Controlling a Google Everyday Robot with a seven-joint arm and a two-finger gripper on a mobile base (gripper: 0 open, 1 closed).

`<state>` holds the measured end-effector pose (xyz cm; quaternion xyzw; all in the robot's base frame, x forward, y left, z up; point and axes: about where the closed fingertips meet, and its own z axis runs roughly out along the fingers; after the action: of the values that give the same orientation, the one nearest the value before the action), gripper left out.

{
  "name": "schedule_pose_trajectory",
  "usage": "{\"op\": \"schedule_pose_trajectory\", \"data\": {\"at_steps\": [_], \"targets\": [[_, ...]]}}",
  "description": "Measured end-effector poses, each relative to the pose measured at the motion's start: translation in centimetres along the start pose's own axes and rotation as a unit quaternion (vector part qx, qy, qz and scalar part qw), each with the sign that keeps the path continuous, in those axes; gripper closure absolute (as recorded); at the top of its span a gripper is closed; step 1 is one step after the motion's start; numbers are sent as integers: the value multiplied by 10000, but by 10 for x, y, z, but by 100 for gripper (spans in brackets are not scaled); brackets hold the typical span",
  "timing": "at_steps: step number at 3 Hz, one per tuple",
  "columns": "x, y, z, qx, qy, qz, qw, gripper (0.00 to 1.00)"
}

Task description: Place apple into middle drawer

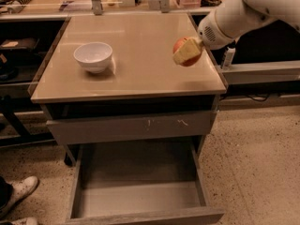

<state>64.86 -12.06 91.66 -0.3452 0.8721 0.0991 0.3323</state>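
Observation:
The red-orange apple [178, 45] is held in my gripper [184, 54], whose pale fingers are shut around it. The apple hangs a little above the right part of the tan tabletop [140, 69], near its right edge. My white arm reaches in from the upper right. The middle drawer [140, 198] is pulled open below the table front. Its smooth grey floor has nothing on it. It lies lower and to the front-left of the apple.
A white bowl [93, 56] stands on the left part of the tabletop. A shut grey drawer with pale scratches [131, 127] sits just under the tabletop. A white shoe [16, 193] is on the speckled floor at the lower left. Shelves with clutter run behind the table.

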Motion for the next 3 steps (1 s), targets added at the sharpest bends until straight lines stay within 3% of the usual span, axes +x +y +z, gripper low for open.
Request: {"op": "schedule_pose_trajectory", "data": {"at_steps": [1,2,3], "targets": [[47,37,-35,143,244,418,9987,100],[80,49,-21,50,577,455,9973,100],[81,55,-26,102,569,442,9973,100]]}}
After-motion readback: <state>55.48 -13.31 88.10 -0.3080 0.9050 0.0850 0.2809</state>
